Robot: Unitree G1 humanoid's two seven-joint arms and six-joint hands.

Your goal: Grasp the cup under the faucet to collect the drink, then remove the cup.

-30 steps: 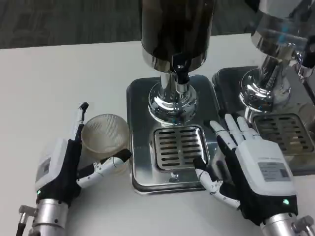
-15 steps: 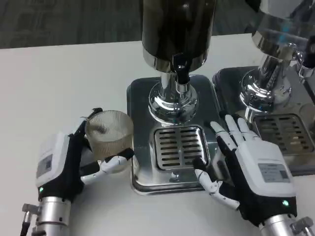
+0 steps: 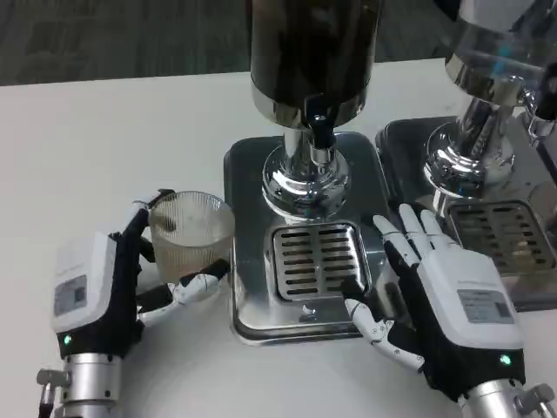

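Note:
A clear ribbed cup [image 3: 191, 233] stands upright just left of the dispenser's steel base [image 3: 252, 174], not under the faucet [image 3: 318, 132]. My left hand [image 3: 109, 292] grips it, with the thumb on its near side and the fingers behind its far rim. The dark drink dispenser [image 3: 312, 52] rises over a slotted drip grate [image 3: 318, 259], which is bare. My right hand [image 3: 439, 296] hovers open over the right edge of the base, fingers spread and holding nothing.
A second dispenser [image 3: 487, 78] with its own drip tray [image 3: 500, 231] stands at the right, close to my right hand. White table [image 3: 104, 148] stretches to the left and behind the cup.
My left hand has turned upright and wrapped around the cup, which has shifted slightly toward the base. The right hand has stayed still.

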